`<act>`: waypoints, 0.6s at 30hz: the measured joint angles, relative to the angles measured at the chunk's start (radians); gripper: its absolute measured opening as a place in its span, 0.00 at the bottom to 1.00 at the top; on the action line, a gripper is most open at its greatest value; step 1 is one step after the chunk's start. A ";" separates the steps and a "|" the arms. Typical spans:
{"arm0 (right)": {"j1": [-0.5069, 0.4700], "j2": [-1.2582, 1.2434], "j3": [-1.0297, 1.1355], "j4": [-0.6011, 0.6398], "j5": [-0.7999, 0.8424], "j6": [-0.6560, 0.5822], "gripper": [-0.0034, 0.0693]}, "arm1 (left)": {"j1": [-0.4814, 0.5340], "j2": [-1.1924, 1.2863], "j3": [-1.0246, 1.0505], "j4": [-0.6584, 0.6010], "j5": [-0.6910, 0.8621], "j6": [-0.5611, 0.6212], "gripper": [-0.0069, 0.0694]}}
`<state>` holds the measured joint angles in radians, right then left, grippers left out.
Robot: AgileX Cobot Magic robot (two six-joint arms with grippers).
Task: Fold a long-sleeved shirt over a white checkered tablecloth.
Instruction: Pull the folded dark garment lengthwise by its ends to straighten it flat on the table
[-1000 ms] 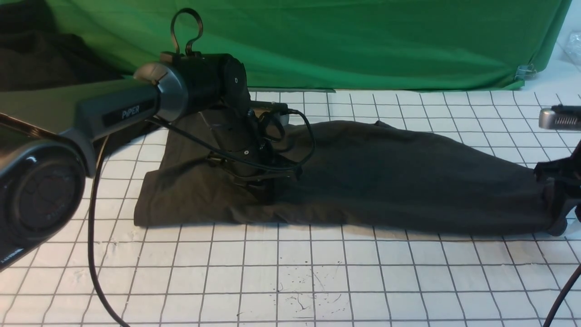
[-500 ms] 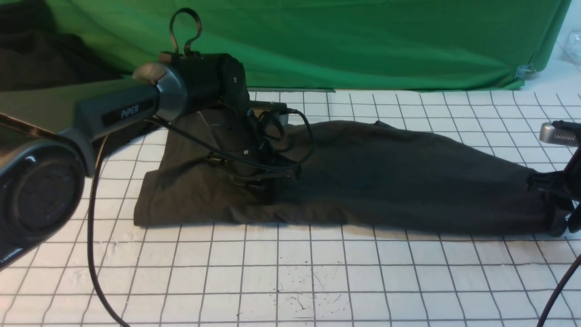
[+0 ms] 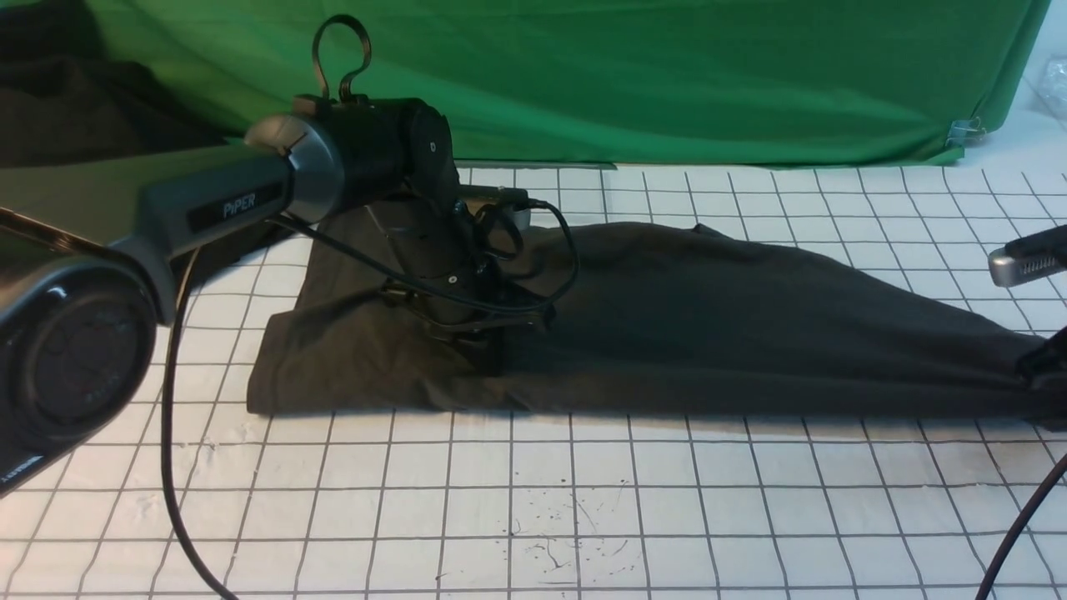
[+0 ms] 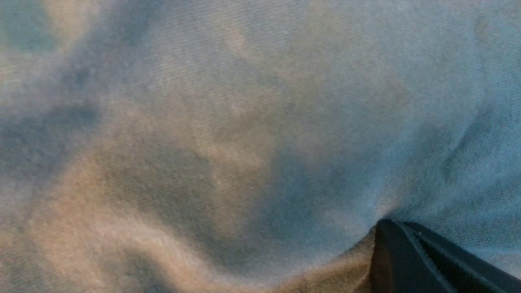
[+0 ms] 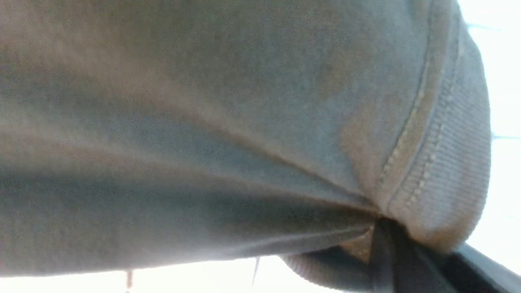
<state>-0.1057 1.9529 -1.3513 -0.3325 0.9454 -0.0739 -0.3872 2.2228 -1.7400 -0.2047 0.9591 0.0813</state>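
— Where does the dark charcoal-grey knit long-sleeved shirt (image 3: pixel 708 325) lie?

— It lies stretched as a long band across the white checkered tablecloth (image 3: pixel 583 500), a wide cloth with thin dark grid lines. The band runs from the left part of the table to the right edge of the front view. Its print does not show.

— What do the two arms do with it?

— The left gripper (image 3: pixel 488 354) points down onto the shirt near its left end. Its jaws are closed, and in the left wrist view the folds of the knit (image 4: pixel 244 122) run together at the black fingertip (image 4: pixel 427 260). The right gripper (image 3: pixel 1042 371) is mostly cut off at the right edge. In the right wrist view its fingers (image 5: pixel 390 260) are closed on the cloth just beside a ribbed, stitched edge (image 5: pixel 452 162).

— Does something stand in the way?

— The grey and black left arm (image 3: pixel 233 200) crosses in front of the shirt's left part and hides some of it. A black cable (image 3: pixel 171 433) hangs from this arm down over the tablecloth. Behind the table hangs a plain green backdrop cloth (image 3: pixel 667 75), held by a small metal clip (image 3: pixel 965 132) at its right corner. A blacker garment heap (image 3: pixel 75 108) lies far left at the back, apart from the shirt. Faint scribble marks (image 3: pixel 567 533) are on the near squares.
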 joint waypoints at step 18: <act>0.024 -0.001 -0.022 -0.277 -0.173 0.140 0.41 | 0.000 0.001 0.000 -0.004 0.001 0.000 0.09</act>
<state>-0.0813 1.9520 -1.3736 -0.6093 0.7719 0.0663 -0.3872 2.2237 -1.7400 -0.2086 0.9603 0.0813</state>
